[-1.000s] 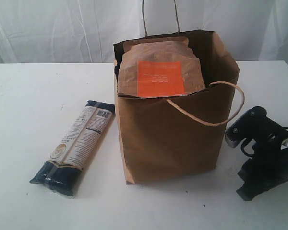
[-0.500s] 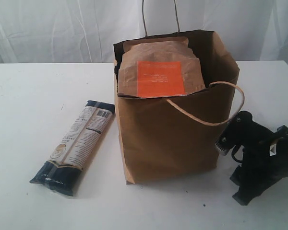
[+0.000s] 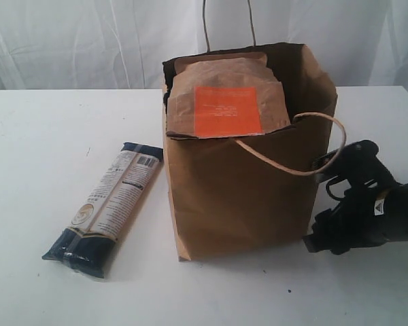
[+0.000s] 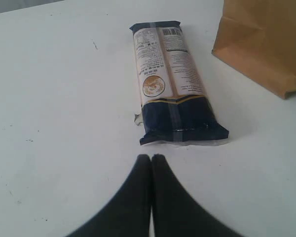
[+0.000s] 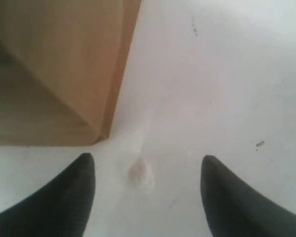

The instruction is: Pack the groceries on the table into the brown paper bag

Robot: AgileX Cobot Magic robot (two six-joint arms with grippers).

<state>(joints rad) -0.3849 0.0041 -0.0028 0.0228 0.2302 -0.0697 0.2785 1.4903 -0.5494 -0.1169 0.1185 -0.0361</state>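
Note:
The brown paper bag point(image 3: 245, 197) stands upright mid-table, with the brown orange-labelled pouch point(image 3: 226, 98) sticking out of its top. On the table point(image 3: 41, 142) left of the bag lies the long dark-blue-and-beige pasta packet point(image 3: 109, 207). In the left wrist view my left gripper point(image 4: 151, 158) is shut and empty, a short way from the dark end of the pasta packet point(image 4: 170, 84). My right gripper point(image 3: 317, 239) sits low at the bag's right side. It is open, its fingers point(image 5: 86, 170) wide apart over bare table beside the bag's bottom corner point(image 5: 64, 74).
The front twine handle point(image 3: 306, 146) droops over the bag's front toward the right arm's black body point(image 3: 370, 217); the rear handle point(image 3: 228, 20) stands upright. A white curtain hangs behind the table. A pale blurred spot point(image 5: 140, 175) lies between the right fingers.
The right arm has moved left, up against the bag's right side, and its jaws have opened wider. The bag's right edge and front handle shifted slightly. The pasta packet has not moved.

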